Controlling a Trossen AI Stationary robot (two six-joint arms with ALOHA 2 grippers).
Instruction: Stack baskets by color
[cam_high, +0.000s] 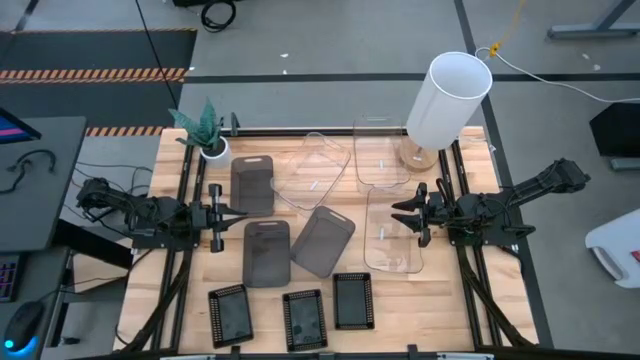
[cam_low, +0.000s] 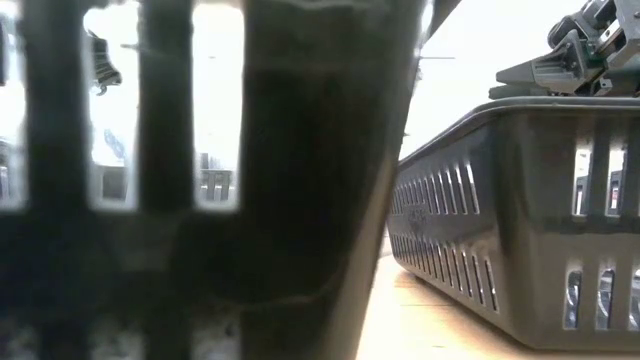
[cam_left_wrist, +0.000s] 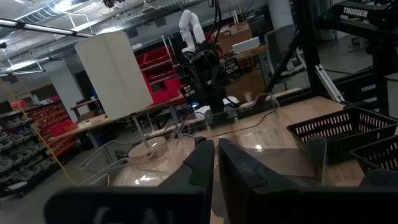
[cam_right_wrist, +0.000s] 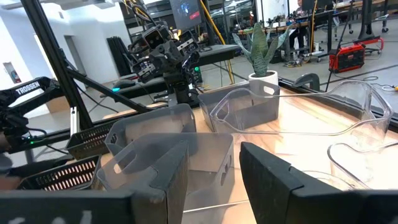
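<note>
Three smoky grey baskets (cam_high: 252, 185) (cam_high: 266, 252) (cam_high: 322, 240) lie on the wooden table left of centre, each flat on the wood. Two clear baskets (cam_high: 322, 168) (cam_high: 380, 155) (cam_high: 392, 230) lie right of centre, and a third at the back middle. Three black mesh trays (cam_high: 230, 315) (cam_high: 303, 320) (cam_high: 352, 300) sit in a row along the near edge. My left gripper (cam_high: 232, 213) (cam_left_wrist: 216, 165) hangs shut above the table's left side, beside the grey baskets. My right gripper (cam_high: 408, 216) (cam_right_wrist: 214, 168) hangs open above the right side, over the edge of the near clear basket, touching nothing.
A tall white cylinder (cam_high: 448, 100) stands at the far right, and a small potted plant (cam_high: 207, 135) at the far left. Black rails (cam_high: 185, 250) (cam_high: 465, 270) run along both sides. The low view is filled by a close mesh tray (cam_low: 520, 220).
</note>
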